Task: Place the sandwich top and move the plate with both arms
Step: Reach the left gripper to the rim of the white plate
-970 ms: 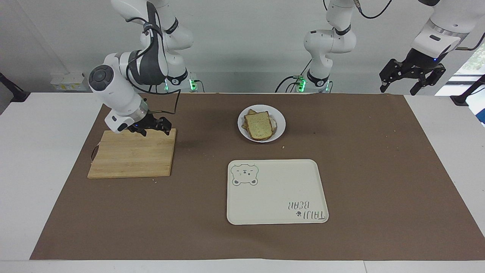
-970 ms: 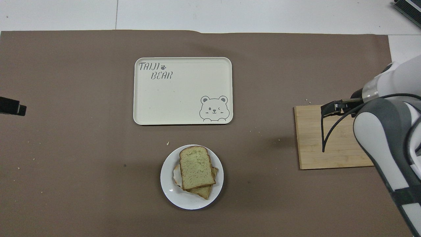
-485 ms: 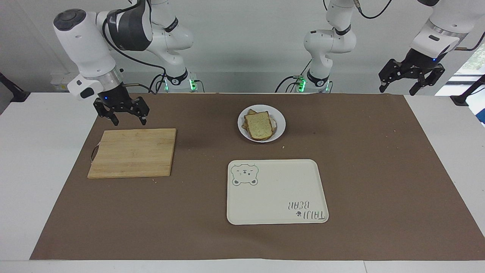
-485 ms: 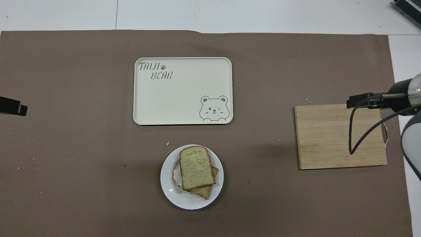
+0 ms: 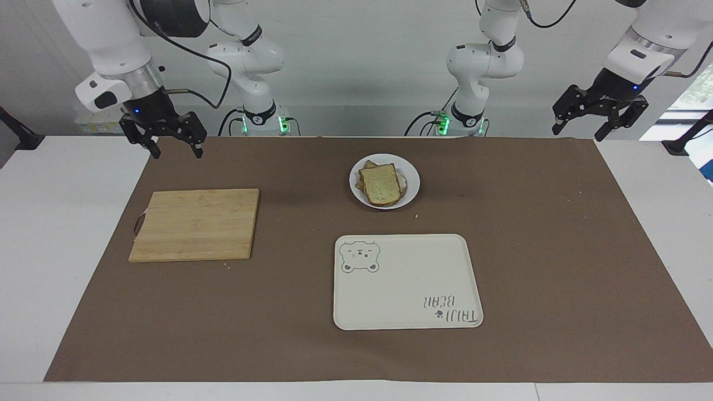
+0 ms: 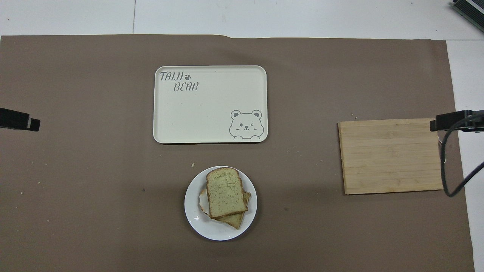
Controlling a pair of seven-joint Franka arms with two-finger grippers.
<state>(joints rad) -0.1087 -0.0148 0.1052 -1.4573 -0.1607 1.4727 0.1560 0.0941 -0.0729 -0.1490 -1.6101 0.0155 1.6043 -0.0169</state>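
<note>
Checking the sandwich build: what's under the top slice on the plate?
Under the sandwich top on the plate, a second slice's corner and a white edge poke out; the rest is covered.

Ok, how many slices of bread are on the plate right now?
2 that I can see: the top slice lies on a lower slice, stacked on the white plate. More may be hidden underneath.

Two white jointed arms are seen along the top of the frame: the right arm [image 5: 111, 33] at upper left, the left arm [image 5: 646, 39] at upper right. Each is fitted with a silver wrist ring, a black fingered gripper, a small blue light and black cables. Green lights are shown at both bases.
</note>
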